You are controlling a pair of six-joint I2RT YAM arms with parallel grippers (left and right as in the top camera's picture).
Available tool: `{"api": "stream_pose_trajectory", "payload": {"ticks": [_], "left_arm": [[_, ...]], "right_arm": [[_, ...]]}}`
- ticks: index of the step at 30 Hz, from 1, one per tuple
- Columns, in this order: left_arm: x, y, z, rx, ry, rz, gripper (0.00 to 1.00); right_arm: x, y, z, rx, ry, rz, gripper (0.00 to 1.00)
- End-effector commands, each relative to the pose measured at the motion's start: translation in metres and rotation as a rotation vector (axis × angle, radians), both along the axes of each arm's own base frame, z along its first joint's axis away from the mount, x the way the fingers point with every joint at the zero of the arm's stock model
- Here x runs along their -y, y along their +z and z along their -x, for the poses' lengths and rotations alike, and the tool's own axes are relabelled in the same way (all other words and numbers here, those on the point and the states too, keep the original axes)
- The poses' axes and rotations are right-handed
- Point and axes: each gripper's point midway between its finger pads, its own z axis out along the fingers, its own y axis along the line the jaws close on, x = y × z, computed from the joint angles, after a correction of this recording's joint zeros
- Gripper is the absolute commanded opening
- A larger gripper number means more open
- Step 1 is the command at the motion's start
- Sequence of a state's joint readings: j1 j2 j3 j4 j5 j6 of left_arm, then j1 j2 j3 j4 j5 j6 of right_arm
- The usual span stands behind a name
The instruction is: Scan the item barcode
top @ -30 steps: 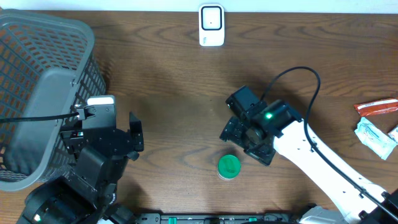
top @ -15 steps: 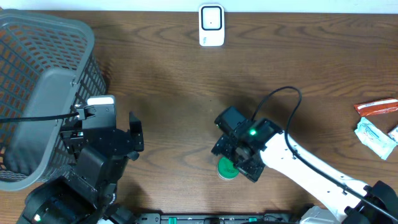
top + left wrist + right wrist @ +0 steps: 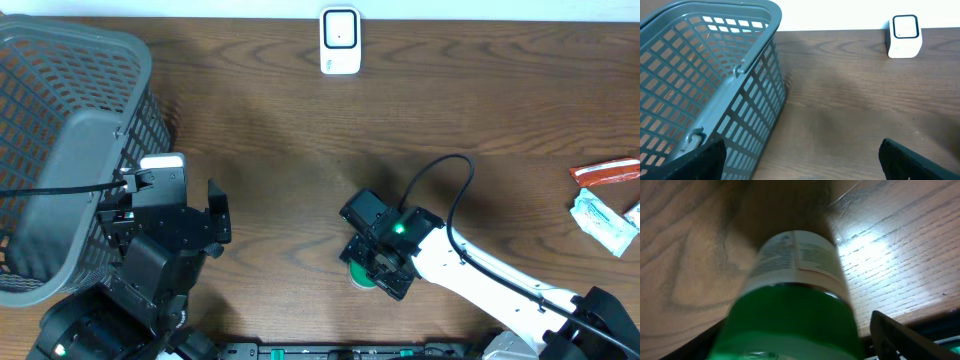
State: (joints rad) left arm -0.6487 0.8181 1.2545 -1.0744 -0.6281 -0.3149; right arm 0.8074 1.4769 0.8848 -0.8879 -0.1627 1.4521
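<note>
The bottle (image 3: 797, 260) stood near the table (image 3: 280, 120)'s front edge, the right claw (image 3: 372, 265) straddling it with jaws apart, a gap showing on one side. The left claw (image 3: 800, 162) gaped empty beside one basket (image 3: 60, 150). Bare wood ran up to one scanner (image 3: 340, 41).

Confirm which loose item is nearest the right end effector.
The green-capped bottle with a white label, right beneath the right end effector; the red packet and pale white sachets lie far off by the right edge.
</note>
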Motion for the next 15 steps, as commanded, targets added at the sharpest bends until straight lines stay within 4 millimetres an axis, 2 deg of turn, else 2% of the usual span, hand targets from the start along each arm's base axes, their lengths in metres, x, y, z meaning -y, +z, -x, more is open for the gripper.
{"api": "stream_pose_trajectory", "payload": {"ticks": [1,4,10,15], "left_arm": [[-0.003,0.003,0.001,0.011,0.015,0.001,0.98],[-0.003,0.003,0.001,0.011,0.015,0.001,0.98],[-0.003,0.003,0.001,0.011,0.015,0.001,0.98],[-0.003,0.003,0.001,0.011,0.015,0.001,0.98]], "right_arm": [[0.0,-0.002,-0.001,0.007,-0.007,0.003,0.79],[-0.001,-0.002,-0.006,0.04,0.045,0.004,0.7],[0.003,-0.001,-0.019,0.129,0.306,0.004,0.54],[0.002,0.011,-0.044,0.234,0.548,-0.021,0.54]]}}
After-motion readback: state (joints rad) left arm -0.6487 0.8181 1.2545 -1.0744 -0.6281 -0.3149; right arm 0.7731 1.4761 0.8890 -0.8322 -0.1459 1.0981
